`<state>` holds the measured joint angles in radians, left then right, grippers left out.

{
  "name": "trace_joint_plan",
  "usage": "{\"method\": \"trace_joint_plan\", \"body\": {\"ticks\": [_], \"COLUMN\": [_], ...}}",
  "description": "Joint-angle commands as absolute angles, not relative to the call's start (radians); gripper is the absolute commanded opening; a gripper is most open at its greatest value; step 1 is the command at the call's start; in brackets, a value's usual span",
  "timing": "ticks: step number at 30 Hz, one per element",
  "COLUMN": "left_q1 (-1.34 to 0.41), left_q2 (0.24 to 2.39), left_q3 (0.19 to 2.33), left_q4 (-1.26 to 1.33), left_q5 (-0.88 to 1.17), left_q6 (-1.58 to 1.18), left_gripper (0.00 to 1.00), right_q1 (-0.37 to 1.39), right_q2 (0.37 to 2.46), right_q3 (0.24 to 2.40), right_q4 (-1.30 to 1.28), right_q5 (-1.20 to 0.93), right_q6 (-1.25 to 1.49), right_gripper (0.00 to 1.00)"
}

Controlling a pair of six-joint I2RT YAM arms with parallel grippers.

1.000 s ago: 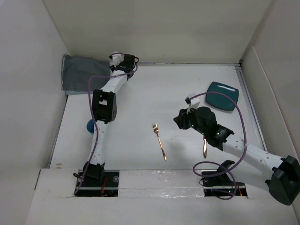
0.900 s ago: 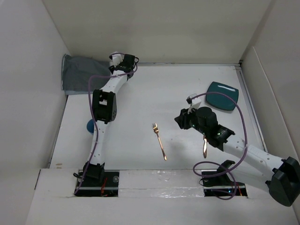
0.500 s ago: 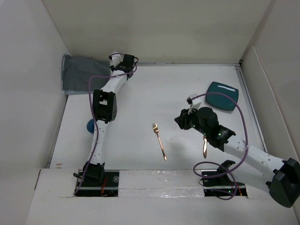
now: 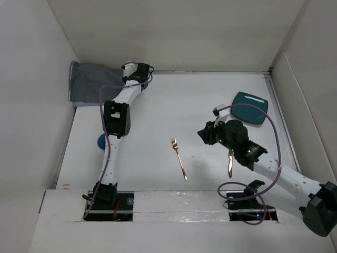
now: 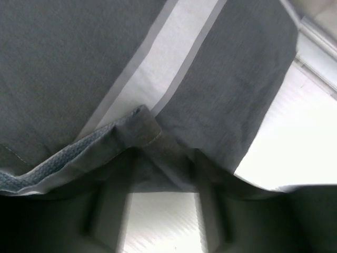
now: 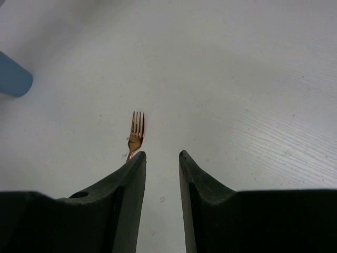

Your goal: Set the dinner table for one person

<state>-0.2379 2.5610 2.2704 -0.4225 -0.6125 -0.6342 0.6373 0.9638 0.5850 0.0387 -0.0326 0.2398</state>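
left gripper [image 4: 138, 70] sits spread around the grey placemat [image 5: 63, 63] hem, while right gripper [image 6: 160, 155], slightly parted and empty, hovers off to the side of the fork [image 6: 136, 134], waiting I guess.

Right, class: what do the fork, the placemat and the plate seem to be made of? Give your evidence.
Fork: metal, copper-coloured, polished; it glints.
Placemat: woven grey cloth with white stripes, matte; its stitched edge folds softly.
Plate: teal with a slight sheen; ceramic or plastic, can't tell.
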Motion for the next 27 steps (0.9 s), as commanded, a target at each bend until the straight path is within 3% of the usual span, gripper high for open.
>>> {"method": "trace_joint_plan", "body": {"ticks": [1, 4, 7, 10, 22, 25, 27], "left_q1": [-0.229, -0.229, -0.229, -0.229, -0.436, -0.494, -0.494], "left_q2": [2.534, 2.534, 2.536, 2.523, 2.195, 2.094, 2.034], "left_q3": [2.25, 2.252, 2.25, 2.246, 2.034, 2.048, 2.095], "left_q4": [-0.426, -0.426, -0.433, -0.442, -0.238, -0.219, -0.245], "left_q5": [-0.623, -0.612, -0.606, -0.604, -0.664, -0.663, -0.617], "left_q6": [-0.626, -0.627, -0.635, -0.646, -0.379, -0.303, -0.29], "left_gripper": [0.39, 0.29, 0.12, 0.03, 0.0, 0.0, 0.0], "right_q1": [0.629, 0.629, 0.629, 0.629, 0.629, 0.629, 0.629], "right_q2": [0.942, 0.928, 0.907, 0.894, 0.946, 0.94, 0.943], "right_q3": [0.578, 0.581, 0.578, 0.572, 0.607, 0.63, 0.655], "right_q4": [0.087, 0.077, 0.064, 0.064, 0.137, 0.132, 0.126], "right_q5": [-0.057, -0.064, -0.058, -0.054, -0.066, -0.043, -0.022], "right_q6": [0.235, 0.236, 0.238, 0.241, 0.265, 0.268, 0.265], "right_gripper": [0.37, 0.37, 0.36, 0.37, 0.35, 0.31, 0.22]}}
